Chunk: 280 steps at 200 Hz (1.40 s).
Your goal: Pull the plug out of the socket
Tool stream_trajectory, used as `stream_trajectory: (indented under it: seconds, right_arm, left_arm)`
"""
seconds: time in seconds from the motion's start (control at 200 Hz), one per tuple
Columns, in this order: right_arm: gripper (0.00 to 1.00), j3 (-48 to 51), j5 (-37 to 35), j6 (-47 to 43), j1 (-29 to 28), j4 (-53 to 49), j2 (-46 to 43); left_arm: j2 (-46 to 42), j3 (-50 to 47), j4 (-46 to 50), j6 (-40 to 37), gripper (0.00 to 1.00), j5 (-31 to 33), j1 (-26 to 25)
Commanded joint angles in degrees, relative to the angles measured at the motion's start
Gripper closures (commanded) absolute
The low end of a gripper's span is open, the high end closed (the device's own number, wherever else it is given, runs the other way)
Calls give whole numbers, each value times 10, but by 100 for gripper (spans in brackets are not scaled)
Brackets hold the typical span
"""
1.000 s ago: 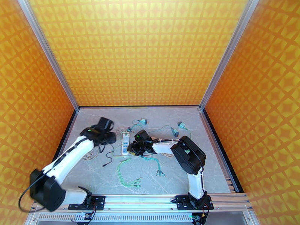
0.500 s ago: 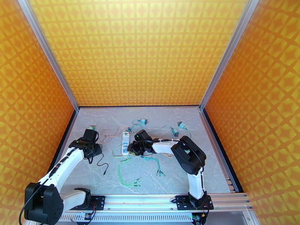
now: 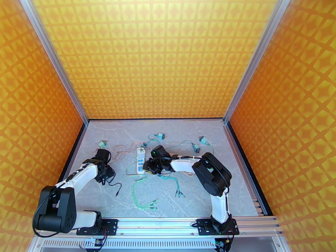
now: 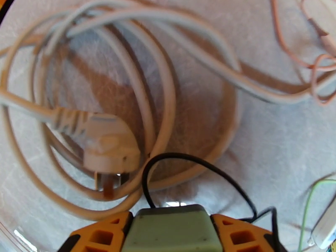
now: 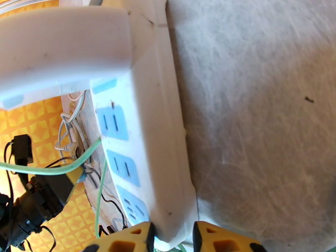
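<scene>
The socket is a white power strip (image 3: 140, 158) lying mid-table; the right wrist view shows its blue outlets (image 5: 126, 164) bare. My right gripper (image 3: 147, 166) is shut on the strip's near end, an orange finger (image 5: 126, 241) on each side. To the left, my left gripper (image 3: 105, 170) is low over the table and shut on the plug (image 4: 170, 227), a grey-green block between orange fingers (image 4: 101, 236). The plug is clear of the strip, and its black cable (image 3: 117, 187) trails across the table.
The strip's own white cord is coiled under the left gripper, ending in a white plug (image 4: 109, 148). Green wires (image 3: 143, 196) lie in front of the strip. Small teal connectors (image 3: 102, 143) (image 3: 160, 136) (image 3: 204, 140) and thin pink wire (image 4: 315, 59) lie behind. Orange walls close in the table.
The left arm has swung left and away from the power strip, carrying the plug and dragging its black cable, then lowered over the coiled cord. The right arm has stayed on the strip.
</scene>
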State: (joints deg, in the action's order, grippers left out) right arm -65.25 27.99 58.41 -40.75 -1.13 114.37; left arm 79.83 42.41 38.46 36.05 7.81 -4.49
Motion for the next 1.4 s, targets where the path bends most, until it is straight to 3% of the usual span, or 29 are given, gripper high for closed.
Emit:
stream_trajectory:
  seconds: [0.0,0.105,0.245,0.505,0.685,0.875,1.396]
  right_arm:
    - [69,8,-50,-8,3,-62,4]
    - [69,5,-49,-8,3,-62,6]
    - [69,-1,-46,-12,3,-60,9]
    - [68,-14,-33,-17,3,-40,6]
    - [67,-22,-24,-22,3,-26,-1]
    - [66,-28,-27,-29,3,-23,-13]
    - [66,23,-58,-22,17,11,-65]
  left_arm:
    - [6,-12,-21,19,68,-18,3]
    - [-1,-15,-16,22,64,-22,3]
    - [-21,-10,1,24,43,-22,3]
    - [-79,26,40,25,24,-25,3]
    - [-102,64,45,14,22,-48,-9]
    - [-89,114,26,-19,22,-61,-55]
    - [85,284,1,-46,21,-49,-223]
